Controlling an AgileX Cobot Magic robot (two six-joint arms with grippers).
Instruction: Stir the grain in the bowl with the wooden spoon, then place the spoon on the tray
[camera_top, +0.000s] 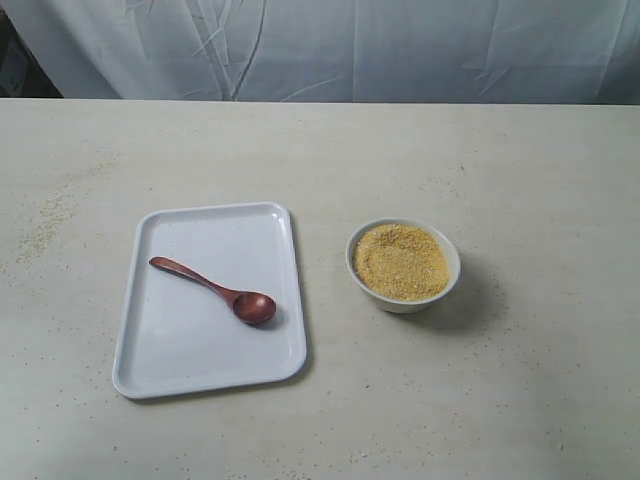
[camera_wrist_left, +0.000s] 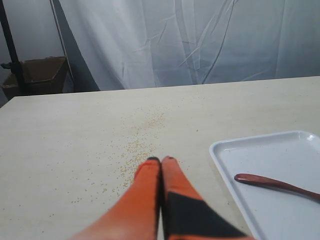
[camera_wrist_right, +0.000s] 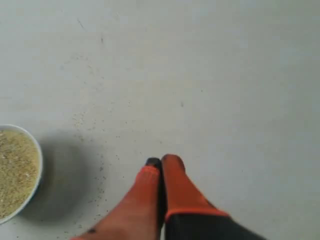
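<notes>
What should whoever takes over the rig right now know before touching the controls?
Left gripper: jaws shut, empty, over the table near the tray, with loose spilled granules just ahead of it.
Right gripper: jaws shut, empty, over bare table beside the bowl.
Wooden spoon: lying flat in the tray, nothing holding it.
Grain: fills the bowl, which stands right of the tray, apart from it.
Done: the spoon is on the tray.
Left: the pictures do not show whether the grain was stirred; confirm this before acting.
</notes>
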